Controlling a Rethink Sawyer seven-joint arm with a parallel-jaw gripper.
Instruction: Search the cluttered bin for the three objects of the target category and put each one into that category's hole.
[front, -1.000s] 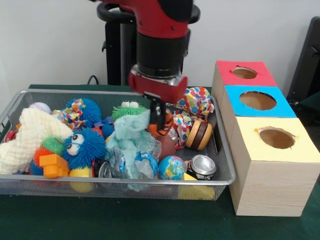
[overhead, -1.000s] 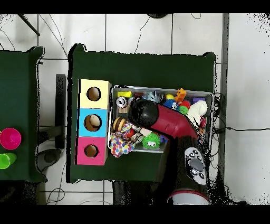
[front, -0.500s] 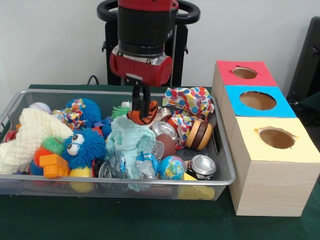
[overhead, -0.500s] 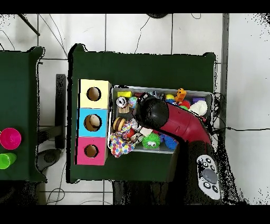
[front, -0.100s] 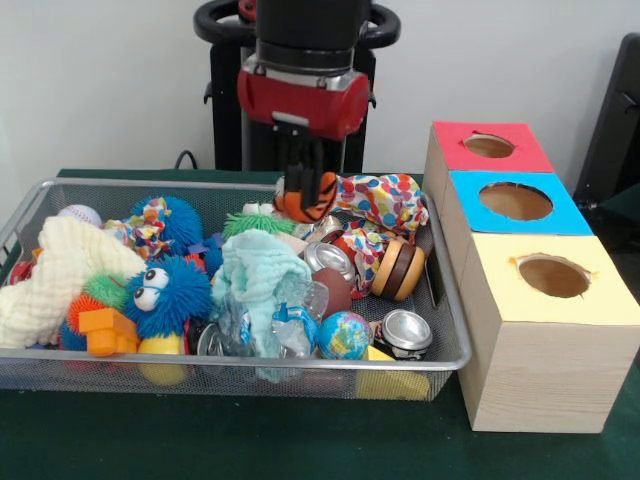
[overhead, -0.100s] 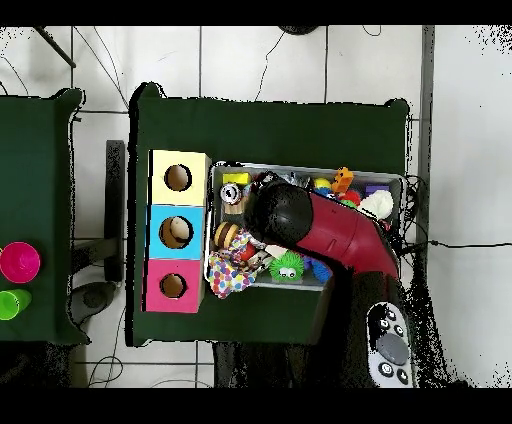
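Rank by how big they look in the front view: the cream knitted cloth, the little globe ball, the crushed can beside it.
1. cream knitted cloth, clearly largest.
2. and 3. globe ball and crushed can look alike; I would not rank them.

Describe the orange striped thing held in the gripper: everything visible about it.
The orange striped toy is small and rounded, orange with dark stripes and a pale patch, apparently soft. It hangs clamped in the gripper, lifted above the clutter at the back of the wire bin, near the polka-dot cloth. The overhead view hides it under the arm.
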